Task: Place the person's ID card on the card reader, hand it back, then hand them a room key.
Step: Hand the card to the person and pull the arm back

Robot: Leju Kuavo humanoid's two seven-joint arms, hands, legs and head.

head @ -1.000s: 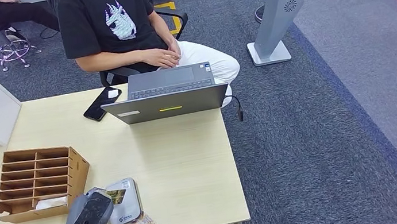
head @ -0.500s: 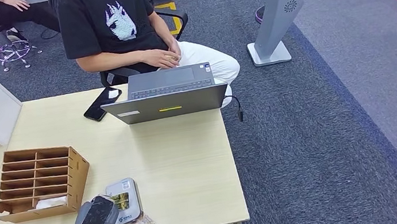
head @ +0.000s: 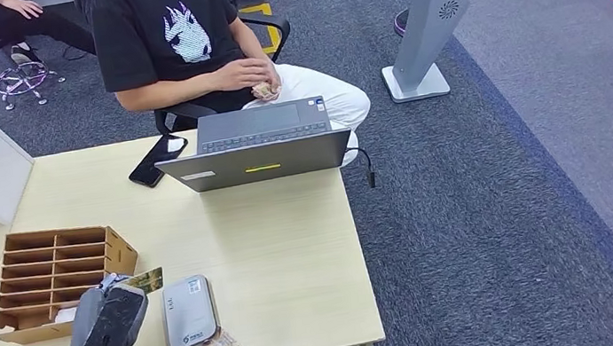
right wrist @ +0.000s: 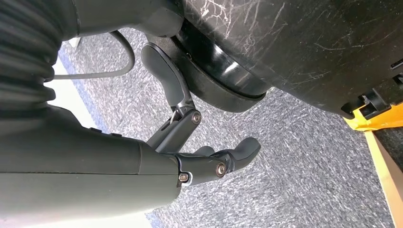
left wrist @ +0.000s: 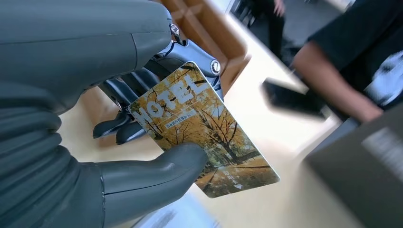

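One card [left wrist: 199,133], printed HOTEL, sits pinched between left hand [head: 108,320] thumb and fingers [left wrist: 121,130], long axis sideways across the desk; one card reader [head: 189,311] lies on the tabletop [head: 287,256]. Right hand [right wrist: 190,156] fingers hang loosely spread.

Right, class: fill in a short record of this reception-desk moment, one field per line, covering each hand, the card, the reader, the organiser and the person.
left hand: holds the card between thumb and fingers
card: printed HOTEL over yellow trees, lifted off the desk
card reader: grey, flat on the desk, nothing on it
organiser: cardboard, many slots, next to the left hand
person: seated behind the open laptop, hands together
phone: dark, beside the laptop
right hand: hangs over carpet, holds nothing, fingers loosely curved
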